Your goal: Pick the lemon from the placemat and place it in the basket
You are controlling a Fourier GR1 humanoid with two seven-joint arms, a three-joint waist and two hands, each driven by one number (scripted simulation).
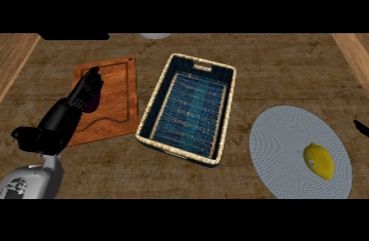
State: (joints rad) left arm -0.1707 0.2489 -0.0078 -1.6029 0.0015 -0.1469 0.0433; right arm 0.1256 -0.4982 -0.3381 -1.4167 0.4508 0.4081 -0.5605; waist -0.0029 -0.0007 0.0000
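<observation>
The lemon (319,160) lies on the right part of the round grey placemat (288,137), well apart from both hands. Left of the placemat stands the empty wicker basket (160,96). No writing is legible anywhere. The left hand (85,94) rests over a wooden cutting board (119,98), fingers straight, holding nothing. Only a dark tip of the right hand (361,128) shows at the right edge; I cannot tell how it is set.

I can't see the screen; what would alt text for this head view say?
A yellow lemon lies on a round grey placemat at the right of a wooden counter, beside a wicker basket with nothing in it. The robot's left hand, fingers straight, hovers over a wooden cutting board; only a sliver of the right hand shows.
</observation>
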